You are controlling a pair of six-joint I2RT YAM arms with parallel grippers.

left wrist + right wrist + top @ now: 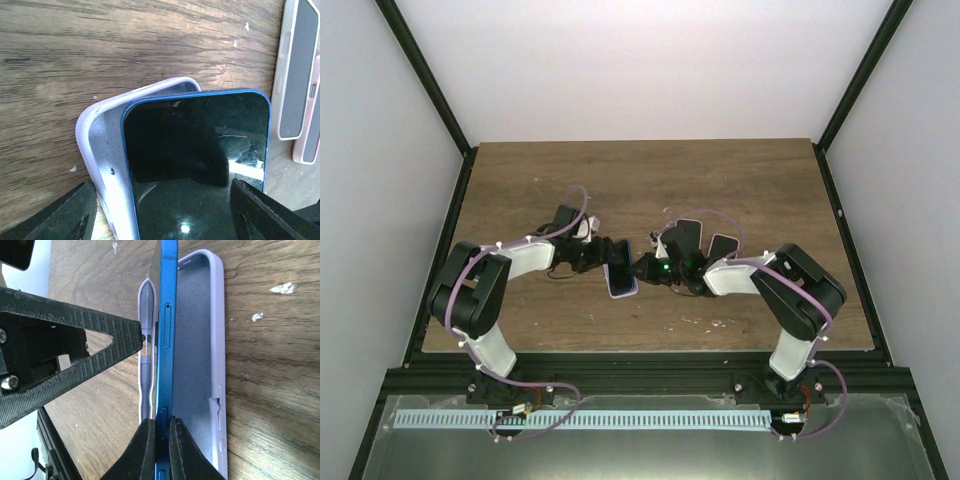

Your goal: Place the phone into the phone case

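Observation:
The blue-edged phone [200, 150] with a black screen sits tilted in the lavender phone case [102, 145], one long side down in it and the other raised. In the top view, phone [619, 281] and case lie at mid-table between both grippers. My right gripper [161, 440] is shut on the phone's raised side edge [167, 315], above the case's grey inside [197, 340]. My left gripper [162, 210] straddles case and phone. Its ribbed finger [100, 340] touches the case's outer wall; the other finger is hidden behind the phone in the right wrist view.
Two other cased phones [722, 246] lie just behind my right gripper [685, 235]. In the left wrist view they show at the right edge, one beige-rimmed [297, 75] and one pink-rimmed [312, 130]. Bare wood table [520, 190] surrounds them.

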